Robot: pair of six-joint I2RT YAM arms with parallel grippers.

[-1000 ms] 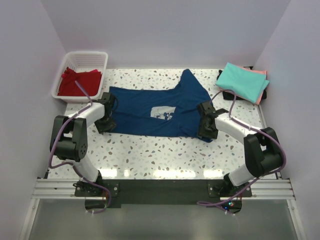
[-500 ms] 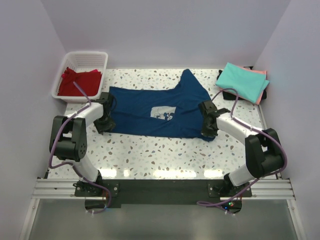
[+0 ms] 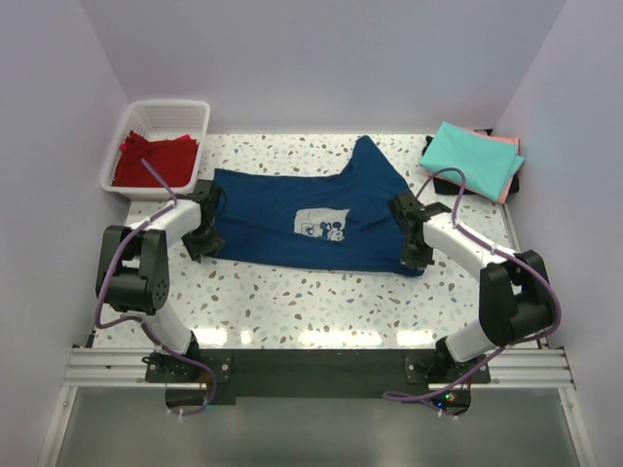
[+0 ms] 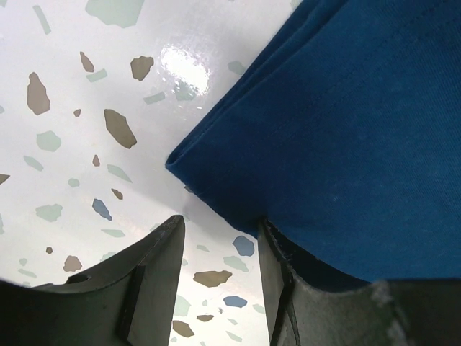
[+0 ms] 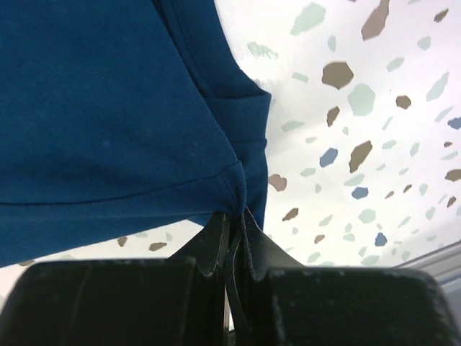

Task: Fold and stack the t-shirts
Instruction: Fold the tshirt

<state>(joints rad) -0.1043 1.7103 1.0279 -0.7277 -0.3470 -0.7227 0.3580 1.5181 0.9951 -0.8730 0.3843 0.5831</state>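
Top external: navy t-shirt (image 3: 292,229) spread on the desk (image 3: 292,302), just right of the white basket (image 3: 136,122); red t-shirt (image 3: 156,161) inside the basket; teal t-shirt (image 3: 472,161) folded on the salmon-pink t-shirt (image 3: 506,141), far right of it. On the navy hem corner farthest from the basket: right gripper (image 5: 234,223), fingers pinched tight. At the basket-side corner: left gripper (image 4: 220,225), fingers parted, nothing gripped. Likely trouble: thin pinch slipping under a pull; one-sided pull skewing and bunching the cloth; left fingers missing the edge.
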